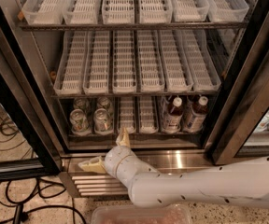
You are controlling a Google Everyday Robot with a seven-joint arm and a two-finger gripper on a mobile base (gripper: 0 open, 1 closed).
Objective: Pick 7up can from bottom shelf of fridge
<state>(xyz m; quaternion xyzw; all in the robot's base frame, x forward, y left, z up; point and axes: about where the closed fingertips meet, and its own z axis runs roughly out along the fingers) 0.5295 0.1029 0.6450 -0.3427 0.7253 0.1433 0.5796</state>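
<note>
The fridge (246, 101) stands open in front of me. On its bottom shelf (134, 135), several small cans with silver lids stand in the two left lanes. The front left one (79, 121) has a greenish-white body with a red spot and looks like the 7up can; a similar can (102, 120) stands beside it. My gripper (107, 151) is open and empty, just below and in front of the shelf's front edge, below the cans. One finger (123, 138) points up at the shelf, and the other finger (92, 164) points left.
Two dark bottles with white caps (173, 114) (196, 113) stand at the shelf's right. Empty white slotted trays (125, 64) fill the upper shelves. The steel base grille (97, 183) lies below. Black cables (3, 129) run on the floor at left. A pinkish bin (141, 214) is at the bottom edge.
</note>
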